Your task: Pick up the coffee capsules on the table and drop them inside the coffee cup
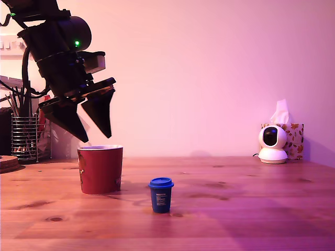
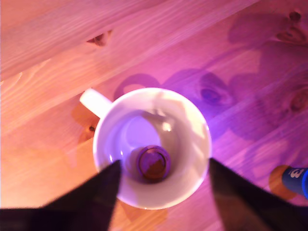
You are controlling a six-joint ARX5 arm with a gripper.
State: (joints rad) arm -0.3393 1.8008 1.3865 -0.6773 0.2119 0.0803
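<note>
One capsule [image 2: 154, 162] inside the cup [image 1: 100, 170]; another capsule [image 1: 161, 195] on the table [image 1: 251, 209], exterior view's right of it

A knotty wooden table [image 1: 251, 209] carries everything. The red coffee cup [image 1: 100, 169] stands at about nine o'clock from the table's middle in the exterior view — a blue capsule [image 1: 160, 194] sits near it at its four o'clock, apart from it. Far back at three o'clock stand a white camera [image 1: 272, 145] and a tissue box [image 1: 293, 140]; a wire mesh holder [image 1: 25, 138] stands at the cup's ten o'clock.
</note>
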